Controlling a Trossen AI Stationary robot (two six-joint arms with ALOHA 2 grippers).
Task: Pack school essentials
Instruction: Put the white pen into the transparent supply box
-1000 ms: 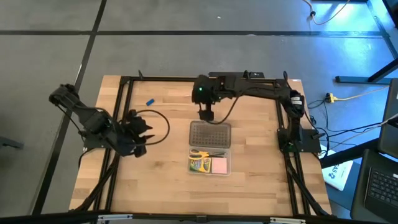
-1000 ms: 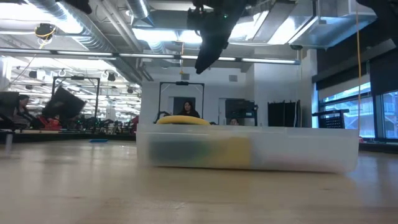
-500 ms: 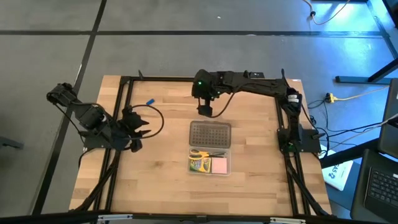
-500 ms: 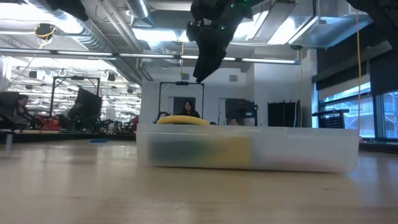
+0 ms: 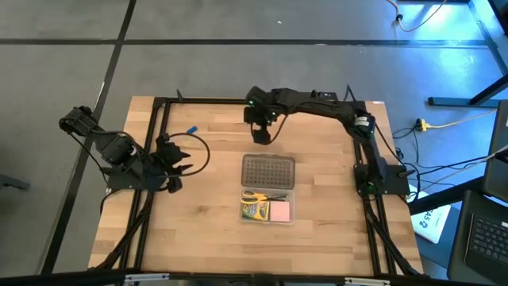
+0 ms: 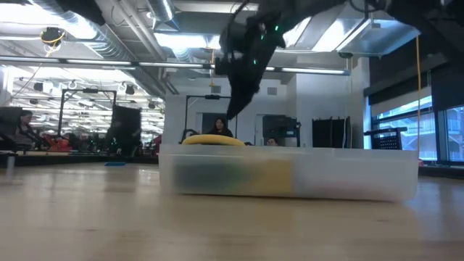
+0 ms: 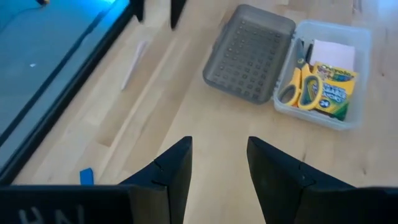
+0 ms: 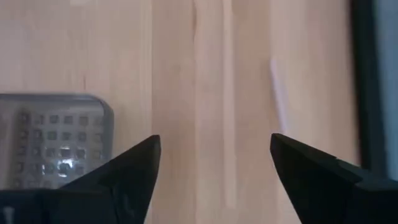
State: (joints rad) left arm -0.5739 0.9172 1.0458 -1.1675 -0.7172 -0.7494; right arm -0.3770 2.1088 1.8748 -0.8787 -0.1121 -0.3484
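Note:
A clear case (image 5: 268,208) stands mid-table and holds yellow-handled scissors (image 7: 298,84), a green-and-yellow crayon box (image 7: 333,90) and a pale square pad (image 7: 334,53). Its grey perforated lid (image 5: 268,171) lies flat on the far side of it. A tiny blue eraser (image 5: 190,129) lies on the table at far left. A pale stick (image 8: 278,87) lies on the table near the far rail. My right gripper (image 5: 260,137) hangs open above the table, just beyond the lid. My left gripper (image 5: 176,161) is open and empty, left of the case.
A black frame (image 5: 159,119) runs along the table's left, far and right sides. A black cable (image 5: 202,151) loops by my left gripper. In the low view the case (image 6: 290,177) fills the middle, and people show in the room behind.
My right gripper has gone from over the lid's far end toward the table's far edge, and in the low view its tip shows lower. My left gripper has barely moved.

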